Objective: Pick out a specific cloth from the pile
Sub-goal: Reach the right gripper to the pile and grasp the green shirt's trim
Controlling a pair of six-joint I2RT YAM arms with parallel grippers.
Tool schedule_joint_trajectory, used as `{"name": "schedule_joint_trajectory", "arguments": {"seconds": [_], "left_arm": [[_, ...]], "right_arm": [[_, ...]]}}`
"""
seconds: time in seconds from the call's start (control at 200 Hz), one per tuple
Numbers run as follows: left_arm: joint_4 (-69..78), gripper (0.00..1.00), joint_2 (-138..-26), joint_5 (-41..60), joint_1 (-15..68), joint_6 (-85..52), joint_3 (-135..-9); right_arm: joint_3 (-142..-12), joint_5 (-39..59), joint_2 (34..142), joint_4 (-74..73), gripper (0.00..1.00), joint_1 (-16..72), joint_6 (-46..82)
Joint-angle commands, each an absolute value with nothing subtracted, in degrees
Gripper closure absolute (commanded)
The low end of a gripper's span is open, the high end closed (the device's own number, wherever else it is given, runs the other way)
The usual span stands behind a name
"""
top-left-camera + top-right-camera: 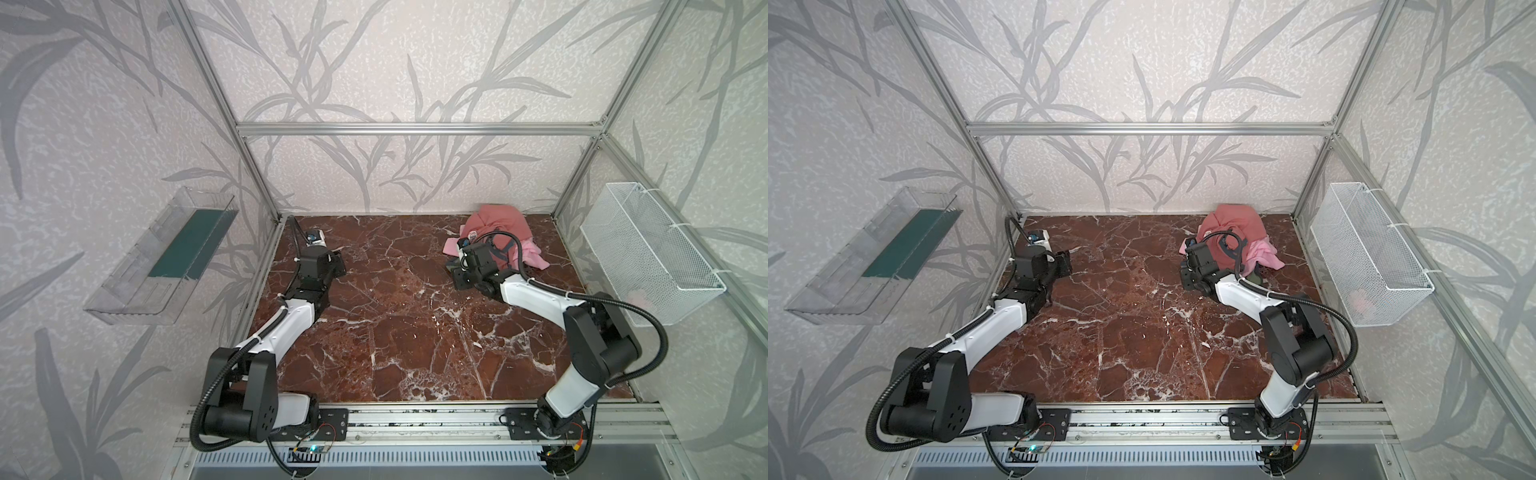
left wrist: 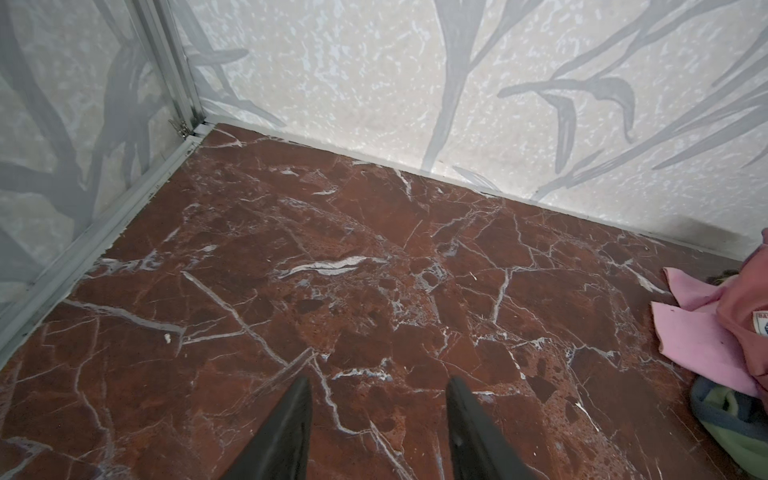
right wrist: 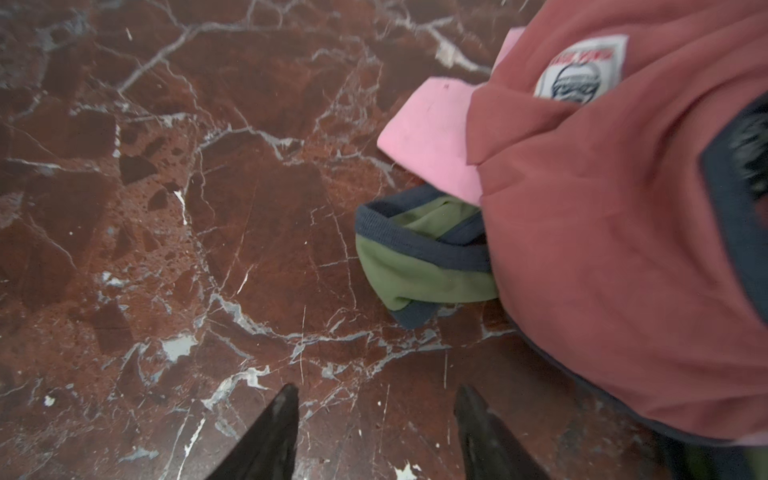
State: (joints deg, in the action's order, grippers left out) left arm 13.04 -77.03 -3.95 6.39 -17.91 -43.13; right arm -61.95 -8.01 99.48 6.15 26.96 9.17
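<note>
The pile [image 1: 500, 237] lies at the back right of the marble table [image 1: 395, 332]. A salmon-red shirt [image 3: 615, 216] covers most of it, and a light pink cloth [image 3: 432, 145] sticks out from under it. From beneath both pokes a fold of the cloth [image 3: 419, 266], olive-green with navy trim; its print is hidden. The same fold shows in the left wrist view [image 2: 735, 419]. My right gripper [image 3: 378, 392] is open over bare marble, just short of the green fold, at the pile's left side [image 1: 454, 270]. My left gripper [image 2: 378, 384] is open and holds nothing, at the back left [image 1: 338, 264].
A white wire basket [image 1: 652, 257] hangs on the right wall, near the pile. On the left wall is a clear plastic tray [image 1: 166, 257]. The back wall and aluminium corner post [image 1: 575, 174] stand close behind the pile.
</note>
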Motion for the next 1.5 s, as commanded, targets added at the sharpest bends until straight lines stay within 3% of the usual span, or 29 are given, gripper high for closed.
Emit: {"name": "schedule_joint_trajectory", "arguments": {"seconds": [0.0,0.5,0.85,1.055,1.225,1.5], "left_arm": [[11.1,0.5,-78.3,-2.6,6.6,-19.5,-45.3],[11.0,0.5,-80.7,-3.1,6.5,-17.9,-46.8],[11.6,0.5,-81.4,-2.5,6.5,-18.3,-46.5],[11.5,0.5,-81.3,-2.7,6.5,-18.0,-46.7],[11.4,0.5,-81.0,-2.9,6.5,-18.0,-46.8],[10.9,0.5,-79.6,-2.4,6.6,-18.8,-47.0]], "right_arm": [[-67.7,-5.9,103.9,11.0,0.39,27.2,11.4],[-80.6,-14.4,116.5,19.5,0.36,27.2,11.9],[-84.3,-17.7,121.4,21.0,0.43,27.2,11.9],[-86.2,-20.0,123.8,21.2,0.59,27.2,11.8],[-86.7,-21.7,123.0,21.6,1.0,27.2,12.2],[-81.3,-20.9,108.5,20.3,1.0,27.2,12.4]]}}
